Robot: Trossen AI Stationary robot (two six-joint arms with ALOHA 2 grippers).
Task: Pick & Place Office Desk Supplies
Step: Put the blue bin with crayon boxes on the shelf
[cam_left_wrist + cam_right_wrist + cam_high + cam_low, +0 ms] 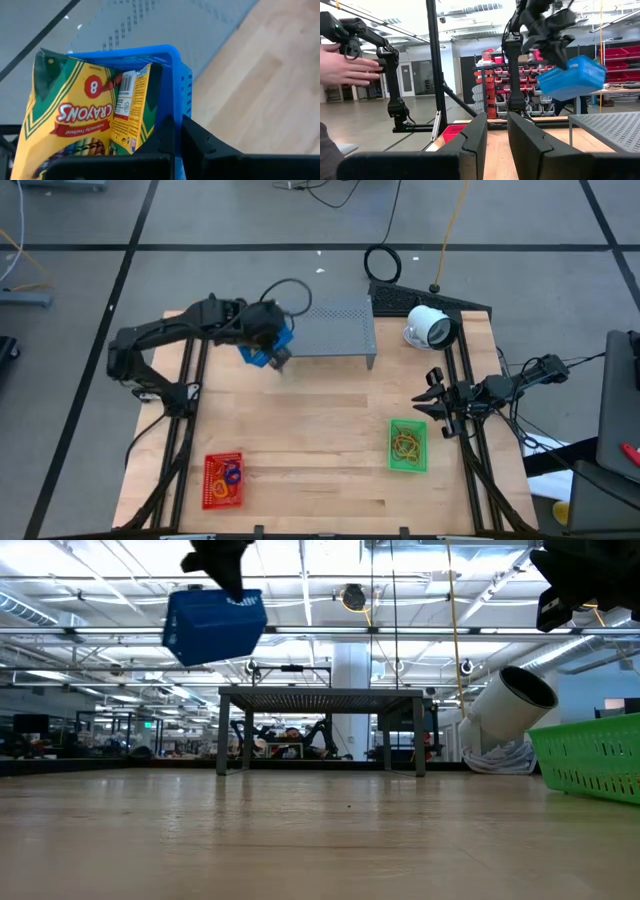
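Note:
My left gripper (177, 134) is shut on a blue plastic basket (213, 625), which is high above the table next to the left end of the grey perforated stand (335, 330). Yellow crayon packs (75, 110) stand inside the basket. A red basket (223, 480) with rubber-band loops rests on the table near the near-left corner. A green basket (408, 445) with tan loops rests at the near right. My right gripper (432, 400) waits, mostly shut, at the table's right edge, touching nothing. My left gripper holds the blue basket by its side wall (179, 95), at the rim. One finger (161, 137) is inside the basket beside the crayon packs and the other (202, 142) is outside. The fingers come from above. The basket hangs lifted clear of the table, slightly tilted.
A white round camera-like device (428, 328) lies at the far right, beside the stand. A black cable loop (382, 262) lies beyond the far edge. Bare wood (320, 420) spreads across the table's middle. A person's hand (347, 65) shows in the room beyond.

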